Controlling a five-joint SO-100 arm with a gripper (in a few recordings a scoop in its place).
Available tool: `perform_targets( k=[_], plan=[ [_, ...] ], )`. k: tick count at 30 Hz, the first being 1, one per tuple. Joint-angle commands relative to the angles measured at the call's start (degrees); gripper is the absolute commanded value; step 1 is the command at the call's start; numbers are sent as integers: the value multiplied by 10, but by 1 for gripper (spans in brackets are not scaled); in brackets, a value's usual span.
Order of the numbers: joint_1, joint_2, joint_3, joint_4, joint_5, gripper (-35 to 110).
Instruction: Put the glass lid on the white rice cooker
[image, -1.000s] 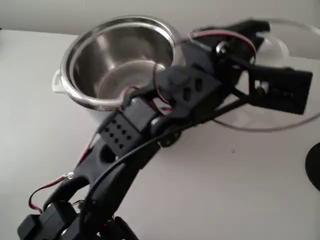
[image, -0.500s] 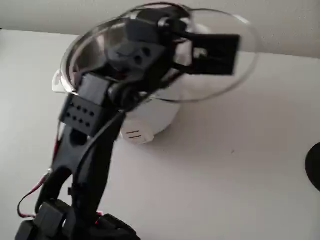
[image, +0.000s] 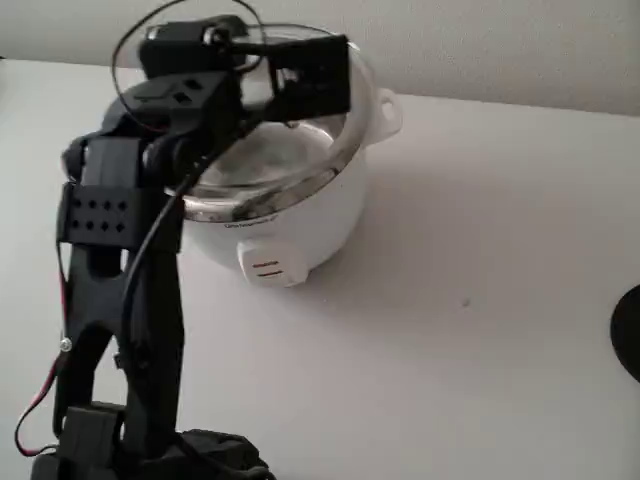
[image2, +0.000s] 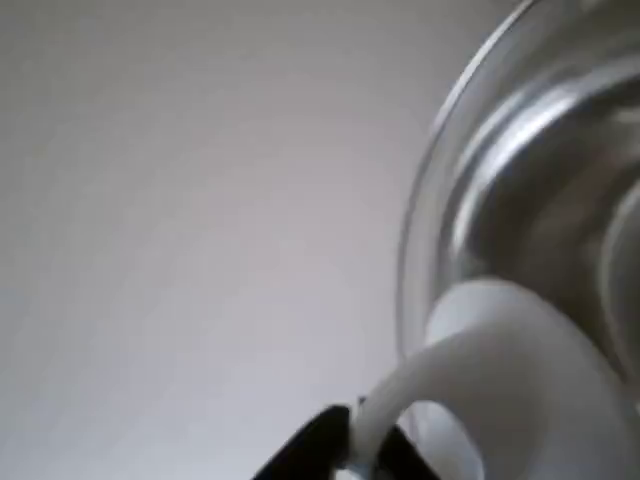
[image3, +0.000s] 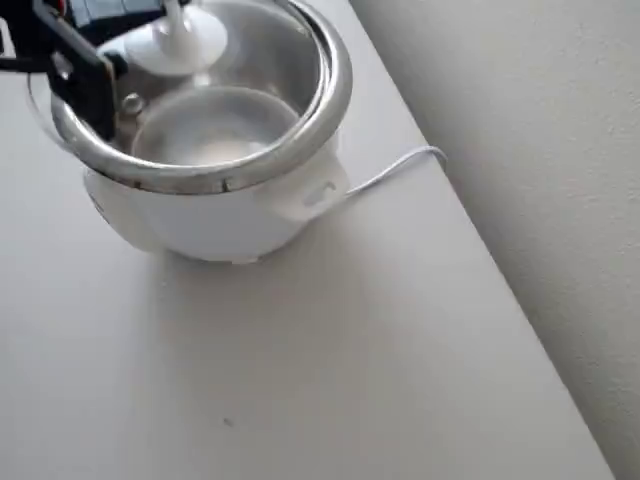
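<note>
In the fixed view my end effector (image: 250, 60) holds the lid (image: 240, 110) tilted over the cooker (image: 290, 215) at upper left of the frame. The wrist view shows my fingers (image2: 320, 450) pinching the lid's white knob (image2: 500, 370) at lower right. The overhead view adds a white cord (image3: 395, 165) trailing from the cooker across the surface (image3: 350, 350).

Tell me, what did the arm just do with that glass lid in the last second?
In the overhead view the gripper swung the glass lid from above the table at picture right leftwards, until it hung over the white rice cooker. It holds the lid by its white knob throughout; the lid looks tilted, not yet seated. The cooker and the table stayed put.
</note>
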Motion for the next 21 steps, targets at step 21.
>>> perform_targets(
  k=[21],
  plan=[
    [-55,-14,-94,-25,33,0]
  ],
)
